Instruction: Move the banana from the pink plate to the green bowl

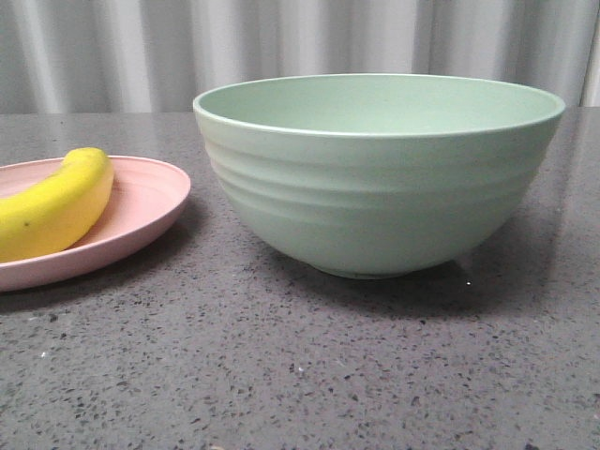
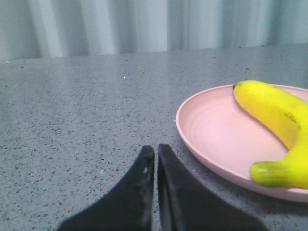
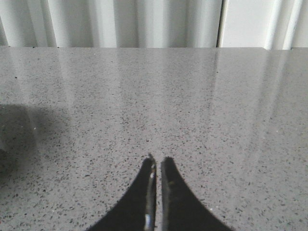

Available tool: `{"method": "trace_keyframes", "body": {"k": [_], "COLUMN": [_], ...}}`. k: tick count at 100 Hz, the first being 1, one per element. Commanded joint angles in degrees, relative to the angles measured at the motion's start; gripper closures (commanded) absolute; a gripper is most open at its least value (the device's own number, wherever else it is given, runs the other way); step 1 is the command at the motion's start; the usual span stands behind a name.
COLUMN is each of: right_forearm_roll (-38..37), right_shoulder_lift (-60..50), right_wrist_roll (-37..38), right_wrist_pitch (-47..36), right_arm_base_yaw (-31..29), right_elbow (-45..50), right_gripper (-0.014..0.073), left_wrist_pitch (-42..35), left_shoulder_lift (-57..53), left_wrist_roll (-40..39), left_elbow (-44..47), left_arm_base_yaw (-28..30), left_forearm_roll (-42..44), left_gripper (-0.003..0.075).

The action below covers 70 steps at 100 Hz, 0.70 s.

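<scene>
Banana [image 1: 54, 208] lies untouched on the pink plate [image 1: 141, 202] at the table's left edge; left gripper [image 2: 156, 153] and right gripper [image 3: 157, 162] are both closed, empty.

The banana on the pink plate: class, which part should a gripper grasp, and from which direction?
Probably grip the banana across its thick middle, coming from above. It lies flat on the shallow pink plate, so its upper side is exposed, while both ends taper. The left gripper is shut and must open first.
</scene>
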Motion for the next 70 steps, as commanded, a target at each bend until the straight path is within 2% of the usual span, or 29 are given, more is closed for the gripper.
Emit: {"method": "trace_keyframes", "body": {"k": [1, 22, 39, 59, 70], "right_forearm_roll": [-0.62, -0.62, -0.39, 3.44, 4.05], "right_shoulder_lift": [-1.29, -1.29, 0.07, 6.58, 12.18], "right_wrist_roll": [-0.50, -0.50, -0.50, -0.50, -0.50], "right_wrist_pitch": [-6.39, -2.56, 1.17, 4.02, 10.02], "right_arm_base_yaw": [-0.31, -0.20, -0.20, -0.20, -0.20], "right_elbow": [1.04, -2.88, -7.67, -13.24, -17.50], "right_gripper": [0.0657, 0.0657, 0.0657, 0.0657, 0.0657], "left_wrist_pitch": [-5.63, -5.13, -4.91, -5.35, -5.70], "left_shoulder_lift": [-1.59, -0.62, 5.52, 15.62, 20.13], "left_wrist_roll": [-0.40, -0.40, -0.40, -0.40, -0.40], "left_elbow": [0.01, -5.27, -11.91, -19.18, -21.60], "left_arm_base_yaw": [0.11, 0.11, 0.11, 0.11, 0.11], "left_forearm_roll": [-1.69, -0.99, -0.72, -0.72, -0.72], "left_gripper": [0.0741, 0.0741, 0.0741, 0.0741, 0.0741]}}
